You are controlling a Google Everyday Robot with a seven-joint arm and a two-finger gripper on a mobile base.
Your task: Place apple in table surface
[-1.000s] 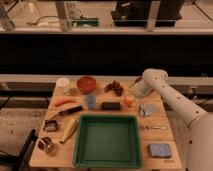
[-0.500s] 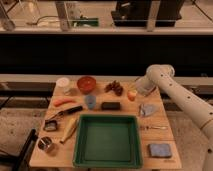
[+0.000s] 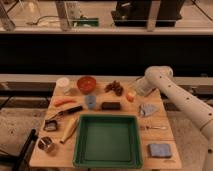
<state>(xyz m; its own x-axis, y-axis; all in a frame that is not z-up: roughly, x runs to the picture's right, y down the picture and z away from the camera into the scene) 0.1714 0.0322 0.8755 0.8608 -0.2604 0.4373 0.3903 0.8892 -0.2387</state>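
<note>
The apple [image 3: 130, 96] is held in my right gripper, above the worktop [image 3: 159, 131] by the grapes [image 3: 115, 87]. A release too high up could drop the round fruit and roll it away.

Behind my bench [image 3: 162, 117] a pale ledge [image 3: 30, 80] runs under a dark wall panel [image 3: 75, 52], with lit windows [image 3: 100, 15] above. Speckled floor [image 3: 20, 120] lies to the left. My end effector [image 3: 136, 91] hangs over the bench's far right side.
</note>
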